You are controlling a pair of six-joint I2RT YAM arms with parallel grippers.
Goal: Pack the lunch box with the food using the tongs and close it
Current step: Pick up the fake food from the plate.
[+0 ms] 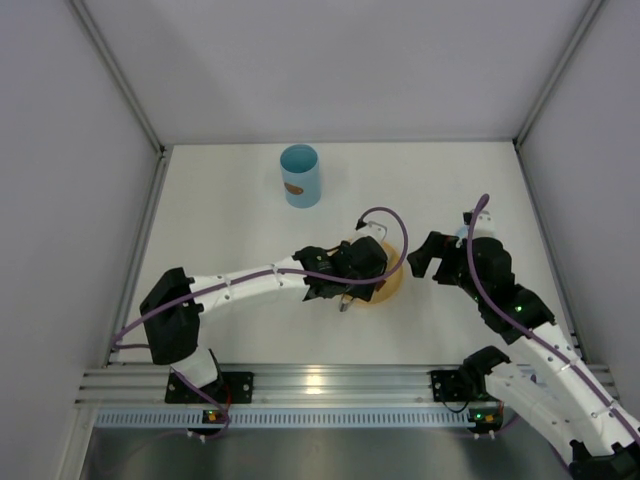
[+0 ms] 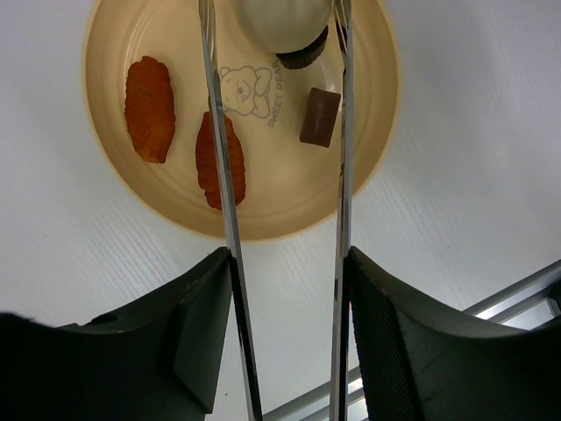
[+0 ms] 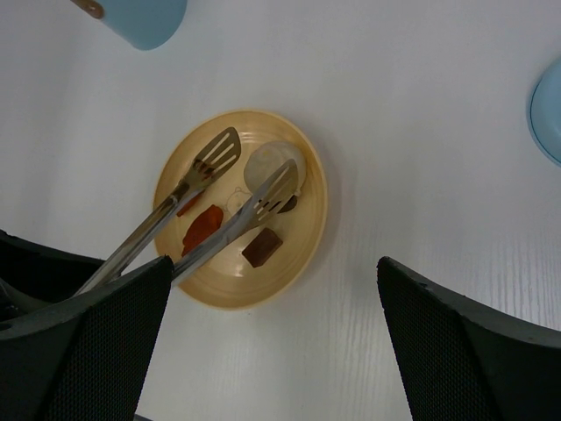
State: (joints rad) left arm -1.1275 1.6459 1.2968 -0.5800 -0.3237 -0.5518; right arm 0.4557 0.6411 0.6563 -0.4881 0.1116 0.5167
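The left gripper [image 2: 285, 307] clamps the tongs [image 2: 226, 175], tips spread about the cream round piece [image 2: 280, 22] on the plate [image 2: 280, 189]; the right gripper [image 3: 276, 351] gapes empty. Next: squeeze, then lift toward the lunch box [image 1: 300, 175].

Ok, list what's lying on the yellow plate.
On the plate: a reddish-brown oval, a second oval, a dark brown chunk, a cream round piece. The tongs reach over it; one arm hides a strip of the second oval.

Food [image 2: 149, 110] on plate [image 2: 289, 189], tongs [image 3: 217, 156] above it
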